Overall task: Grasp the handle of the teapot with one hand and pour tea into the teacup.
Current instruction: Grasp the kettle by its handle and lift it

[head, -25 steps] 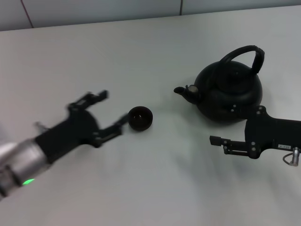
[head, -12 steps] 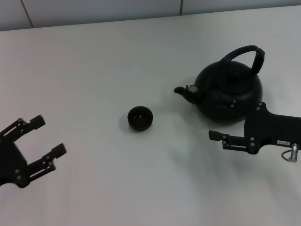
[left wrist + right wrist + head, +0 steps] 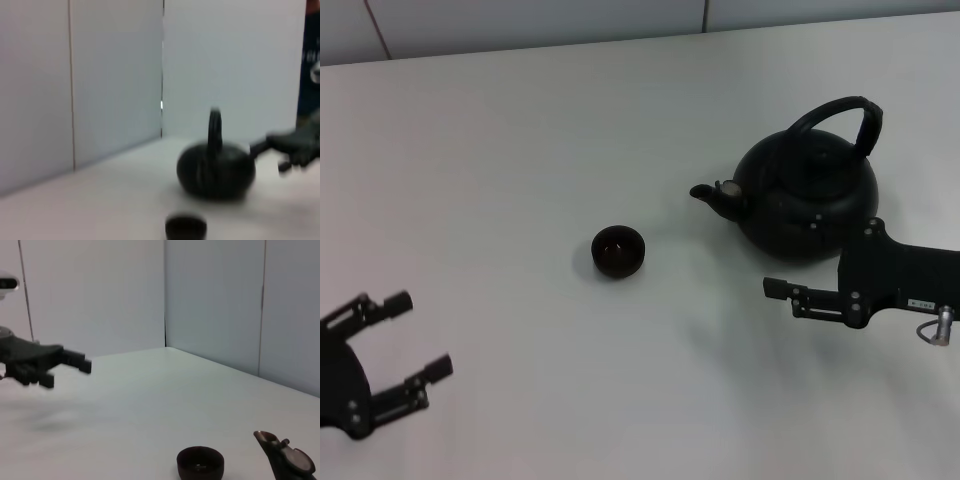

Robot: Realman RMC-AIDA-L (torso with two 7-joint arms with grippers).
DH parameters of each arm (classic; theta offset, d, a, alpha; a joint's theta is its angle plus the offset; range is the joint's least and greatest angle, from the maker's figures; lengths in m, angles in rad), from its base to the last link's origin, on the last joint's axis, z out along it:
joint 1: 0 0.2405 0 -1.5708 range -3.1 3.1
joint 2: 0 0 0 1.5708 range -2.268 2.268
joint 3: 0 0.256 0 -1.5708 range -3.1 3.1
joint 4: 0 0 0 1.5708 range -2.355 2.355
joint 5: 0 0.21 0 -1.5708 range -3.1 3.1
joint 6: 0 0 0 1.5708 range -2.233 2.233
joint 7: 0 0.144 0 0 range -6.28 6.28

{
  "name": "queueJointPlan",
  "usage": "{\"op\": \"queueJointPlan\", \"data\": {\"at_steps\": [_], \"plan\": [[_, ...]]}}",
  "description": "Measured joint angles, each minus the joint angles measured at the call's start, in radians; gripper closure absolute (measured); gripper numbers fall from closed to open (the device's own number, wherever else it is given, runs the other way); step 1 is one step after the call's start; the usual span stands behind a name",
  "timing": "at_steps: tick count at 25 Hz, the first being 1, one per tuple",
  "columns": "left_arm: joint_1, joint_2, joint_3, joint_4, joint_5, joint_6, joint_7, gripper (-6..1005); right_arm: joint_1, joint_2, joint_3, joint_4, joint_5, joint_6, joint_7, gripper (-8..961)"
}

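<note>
We're at the start: teapot (image 3: 807, 197) sits upright on the tabletop (image 3: 570, 120), handle (image 3: 840, 113) ungrasped, teacup (image 3: 618, 251) well apart off its spout. Right end effector (image 3: 782, 292) is near the pot's front, can't tell its fingers. Left end effector (image 3: 405, 335) is spread, far off. Grasp and pour remain.

Black teapot (image 3: 807, 195) upright, arched handle (image 3: 840, 118) raised; small dark teacup (image 3: 618, 251) apart, spout-side
</note>
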Motion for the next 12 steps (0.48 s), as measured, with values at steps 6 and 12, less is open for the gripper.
{"op": "queueJointPlan", "data": {"at_steps": [6, 12], "plan": [[0.0, 0.0, 0.011, 0.01, 0.058, -0.049, 0.027, 194, -0.006, 0.001, 0.0, 0.0, 0.0, 0.001, 0.0, 264], [-0.004, -0.001, 0.025, 0.003, 0.054, -0.059, 0.028, 194, -0.007, 0.001, 0.007, 0.008, 0.0, 0.004, 0.0, 265]]}}
